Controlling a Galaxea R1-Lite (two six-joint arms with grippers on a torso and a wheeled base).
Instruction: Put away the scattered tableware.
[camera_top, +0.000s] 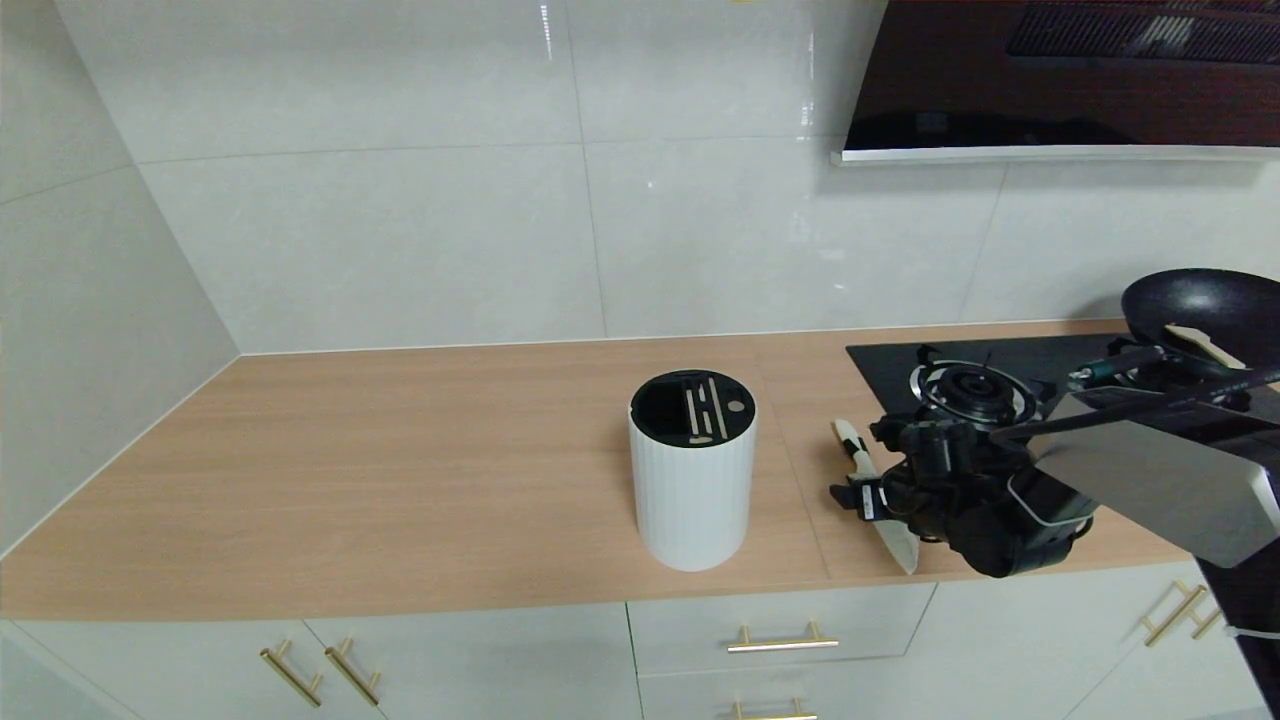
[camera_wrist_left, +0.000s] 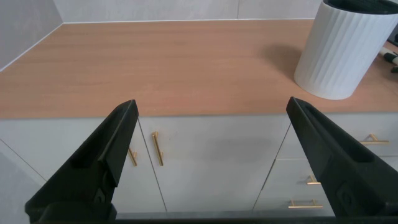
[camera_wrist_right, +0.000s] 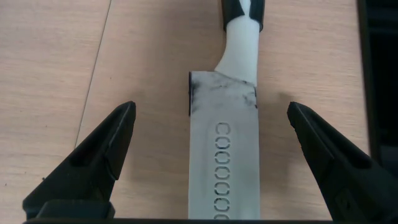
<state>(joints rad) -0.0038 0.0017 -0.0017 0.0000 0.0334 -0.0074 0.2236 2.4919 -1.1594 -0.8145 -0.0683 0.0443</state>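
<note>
You are working along a long tan wooden countertop (camera_top: 400, 480). Its left half is lying bare from the side wall to the holder, which is giving you wide room there. The left gripper (camera_wrist_left: 211, 106) is hanging in front of the cabinet doors, below the counter's front edge, with its fingers spread wide and gripping nothing. A white ribbed cylindrical holder with a black slotted top (camera_top: 693, 480) is standing upright mid-counter, near the front edge. To its right, a white-bladed knife with a cream and black handle (camera_top: 848, 437) is lying flat between the holder and the black glass cooktop (camera_top: 880, 358), just beside the cooktop's left edge. Its long axis is running back to front, the handle pointing toward the tiled wall and the tip reaching close to the front edge. The right gripper (camera_wrist_right: 209, 109) is hovering directly over the blade, one finger on each side, wide apart and holding nothing. A black pan (camera_top: 1200, 300) is sitting at the far right.
</note>
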